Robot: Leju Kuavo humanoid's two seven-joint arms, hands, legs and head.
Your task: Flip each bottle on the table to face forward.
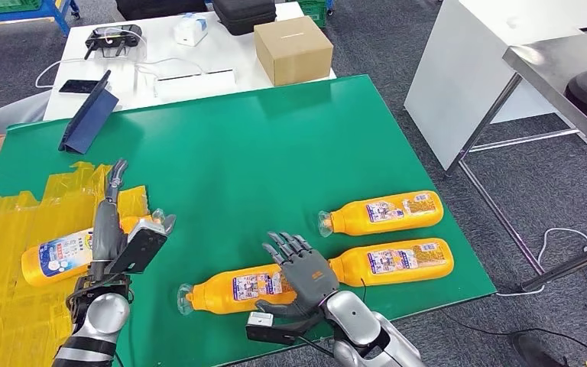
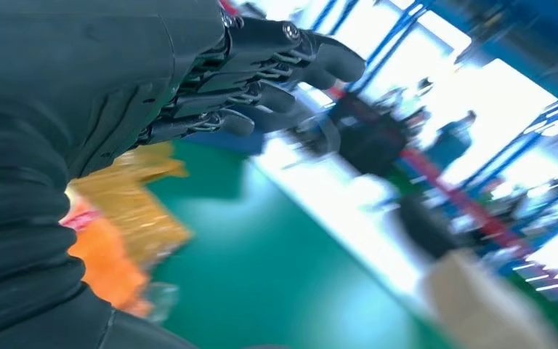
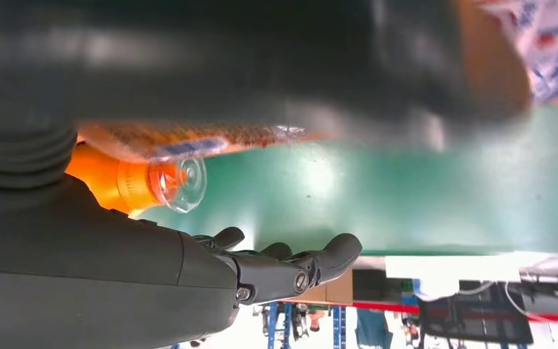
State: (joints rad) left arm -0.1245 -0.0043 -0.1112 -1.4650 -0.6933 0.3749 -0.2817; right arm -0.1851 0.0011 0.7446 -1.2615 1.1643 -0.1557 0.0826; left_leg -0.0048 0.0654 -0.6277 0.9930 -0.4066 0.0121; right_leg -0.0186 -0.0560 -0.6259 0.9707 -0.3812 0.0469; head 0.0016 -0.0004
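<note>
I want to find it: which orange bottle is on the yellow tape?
The orange bottle by the left hand; the other three lie on bare green table.

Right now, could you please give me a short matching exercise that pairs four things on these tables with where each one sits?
Things:
1. cardboard box
2. bottle with a blue label
3. dark blue folder
4. right robot hand

Places:
A. on the yellow tape, by the left robot hand
B. on the white table behind the green one
C. above the nearest orange bottle
D. propped at the green table's far left edge

Pairs: 1-B, 2-A, 3-D, 4-C
</note>
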